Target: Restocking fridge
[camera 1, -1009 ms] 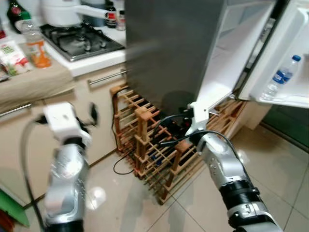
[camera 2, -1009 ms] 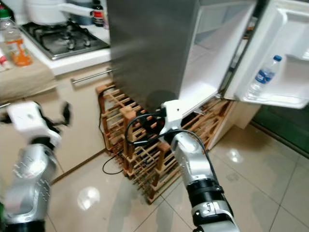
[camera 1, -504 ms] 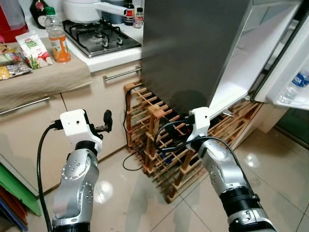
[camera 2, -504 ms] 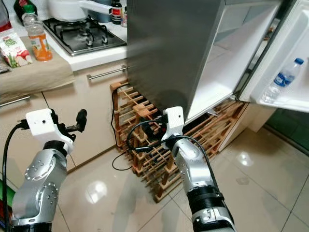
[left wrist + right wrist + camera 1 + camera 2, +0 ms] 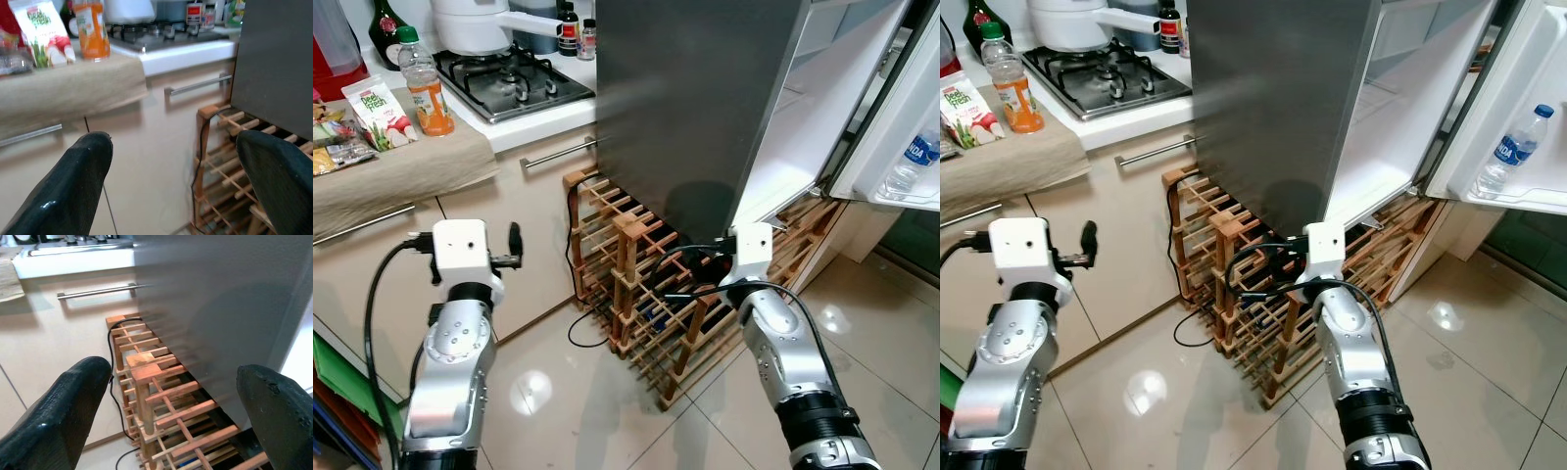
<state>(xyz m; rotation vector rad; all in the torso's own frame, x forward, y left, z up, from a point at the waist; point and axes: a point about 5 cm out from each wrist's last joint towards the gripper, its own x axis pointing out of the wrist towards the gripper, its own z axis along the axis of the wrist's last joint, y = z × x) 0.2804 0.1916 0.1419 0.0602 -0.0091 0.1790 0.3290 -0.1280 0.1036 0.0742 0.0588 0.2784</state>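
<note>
Fridge (image 5: 1283, 98) open at right, water bottle (image 5: 1508, 152) in door shelf; juice bottle (image 5: 426, 83) and carton (image 5: 380, 106) on table, left. Left end effector (image 5: 171, 186) and right end effector (image 5: 171, 406) both spread wide, empty. Turn left, square up to juice bottle before reaching

both arms raised forward, left pincer (image 5: 171, 186) and right pincer (image 5: 171, 416) spread wide, empty.
</note>
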